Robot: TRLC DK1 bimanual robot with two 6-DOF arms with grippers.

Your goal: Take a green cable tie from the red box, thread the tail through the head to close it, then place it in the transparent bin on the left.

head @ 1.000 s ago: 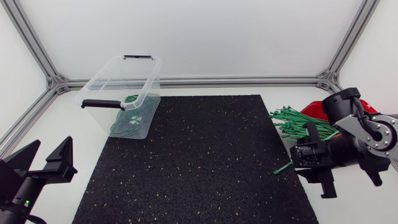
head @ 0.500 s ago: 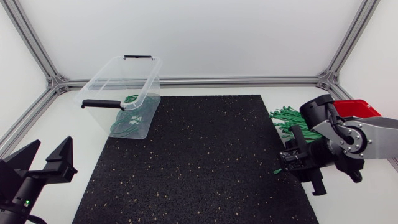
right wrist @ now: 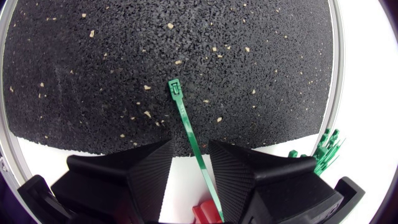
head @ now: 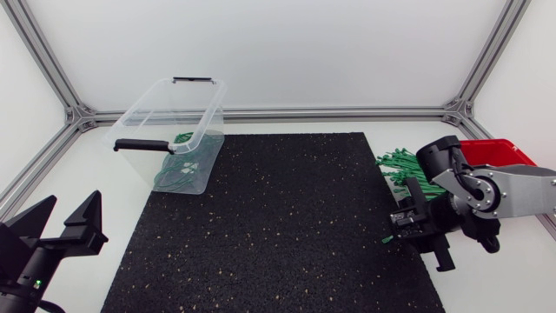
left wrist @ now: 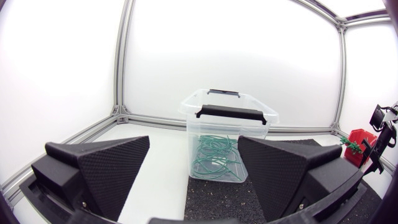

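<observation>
White tabletop [head: 87, 187] inside a box-like enclosure, seen from above. At centre lies a black rubber mat [head: 278, 217] w/ pale flecks, reaching the near edge. Far wall [head: 278, 52] is a plain white panel. Matching white panels stand at left [head: 22, 104] and right [head: 530, 83]. A silver aluminium rail [head: 330, 111] runs along the base of the far wall. An angled aluminium post [head: 42, 59] rises from the far-left corner, w/ a corner bracket [head: 76, 114] at its foot; same at far right. Light is soft, even, diffuse throughout.
</observation>
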